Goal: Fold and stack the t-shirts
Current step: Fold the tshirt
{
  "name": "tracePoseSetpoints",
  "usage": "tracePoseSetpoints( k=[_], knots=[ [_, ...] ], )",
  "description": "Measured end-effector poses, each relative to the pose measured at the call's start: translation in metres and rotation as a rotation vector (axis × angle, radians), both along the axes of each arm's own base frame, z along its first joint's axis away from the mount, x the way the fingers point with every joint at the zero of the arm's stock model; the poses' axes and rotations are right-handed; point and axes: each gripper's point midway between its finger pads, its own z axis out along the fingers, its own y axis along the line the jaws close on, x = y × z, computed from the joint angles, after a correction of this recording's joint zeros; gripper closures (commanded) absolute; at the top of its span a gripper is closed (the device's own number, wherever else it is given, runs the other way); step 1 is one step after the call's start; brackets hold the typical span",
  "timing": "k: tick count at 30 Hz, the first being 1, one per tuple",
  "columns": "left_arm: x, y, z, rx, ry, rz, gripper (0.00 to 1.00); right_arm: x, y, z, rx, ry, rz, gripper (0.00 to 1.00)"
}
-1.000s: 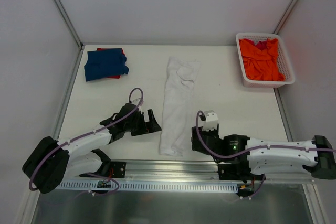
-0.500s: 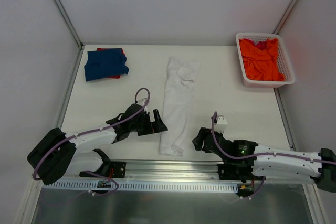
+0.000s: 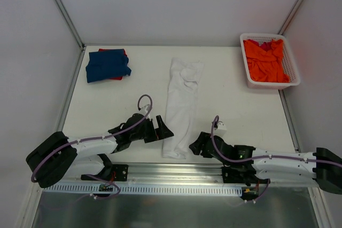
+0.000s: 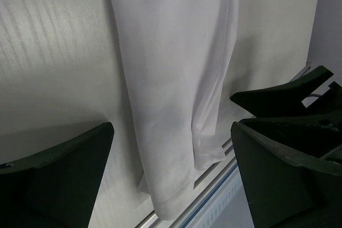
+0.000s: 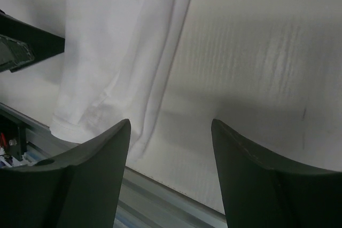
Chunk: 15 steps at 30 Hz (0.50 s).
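Observation:
A white t-shirt (image 3: 181,105), folded into a long narrow strip, lies lengthways in the middle of the table; its near end reaches the front edge (image 4: 171,148) (image 5: 112,68). My left gripper (image 3: 164,130) is open, low at the left side of the near end. My right gripper (image 3: 194,146) is open, low at the right side of the near end. Neither holds cloth. A folded dark blue t-shirt (image 3: 107,64) lies on a red one (image 3: 121,52) at the far left. An orange t-shirt (image 3: 265,60) is bunched in the basket.
A white lattice basket (image 3: 293,73) stands at the far right corner. The metal rail (image 3: 176,172) runs along the table's front edge just in front of the shirt's near end. Grey walls close the sides and back.
Both grippers have moved toward the near end of the white shirt: the left one right and nearer, the right one left and nearer. The shirt has not moved.

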Motion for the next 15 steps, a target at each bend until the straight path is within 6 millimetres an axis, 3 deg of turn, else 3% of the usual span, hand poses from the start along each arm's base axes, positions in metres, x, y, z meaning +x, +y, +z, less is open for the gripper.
tracePoseSetpoints(
  k=[9, 15],
  knots=[
    [-0.023, -0.014, -0.001, -0.028, 0.025, -0.026, 0.07, 0.0, 0.026, 0.002, 0.091, 0.019, 0.013, 0.34],
    [-0.038, -0.018, -0.005, -0.047, 0.059, -0.032, 0.14, 0.0, 0.036, 0.001, 0.128, 0.028, 0.021, 0.34]
  ],
)
